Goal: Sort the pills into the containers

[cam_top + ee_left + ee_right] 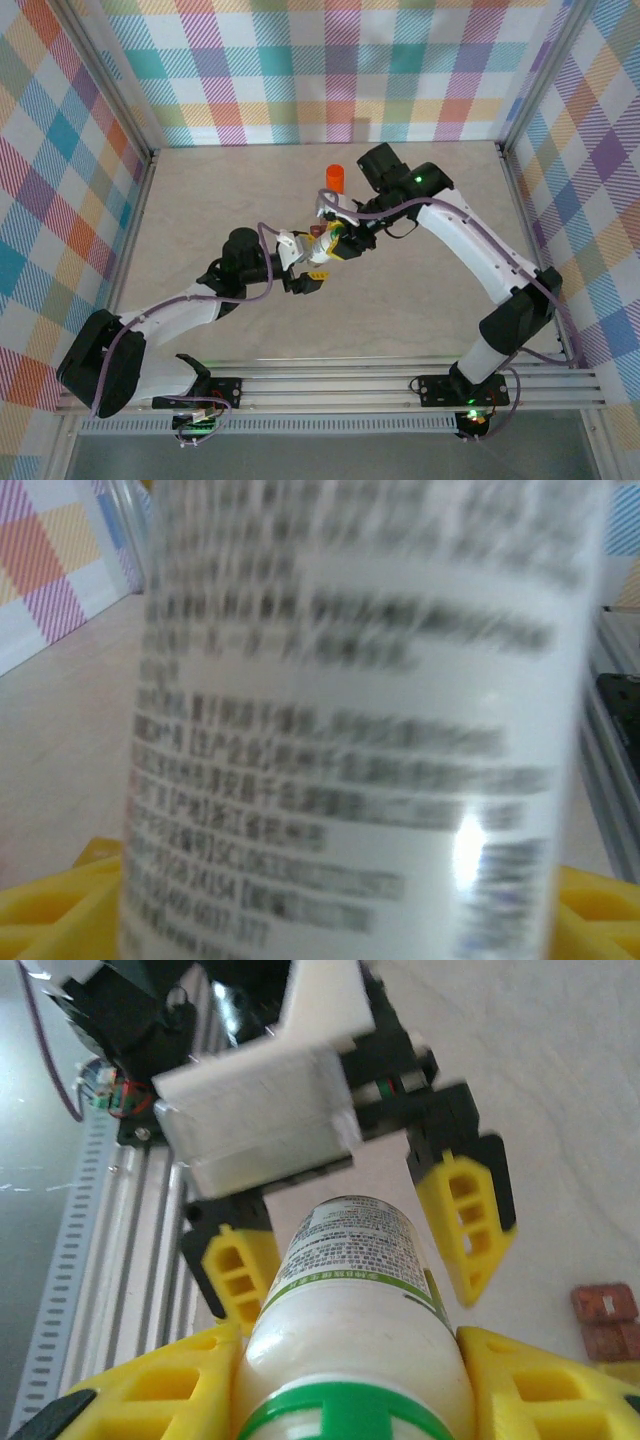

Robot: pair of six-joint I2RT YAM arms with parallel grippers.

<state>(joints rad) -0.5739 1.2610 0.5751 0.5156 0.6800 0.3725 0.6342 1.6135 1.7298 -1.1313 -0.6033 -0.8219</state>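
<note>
Over the middle of the table (420,300), pill bottle (350,1290) lies between my arms so both reach it. My right pincer (350,1400) is clamped by the green cap (340,1422) as a brace. My left pincer (355,1260) straddles the base, jaws apart, likely for the counter-grip. Reddish tablets (605,1320) lie beside.

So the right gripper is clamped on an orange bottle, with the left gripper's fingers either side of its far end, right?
Not orange. The right wrist view shows the bottle is white with a green band. The rest holds: the right gripper is clamped on it, and the fingers of the left gripper flank its far end.
</note>
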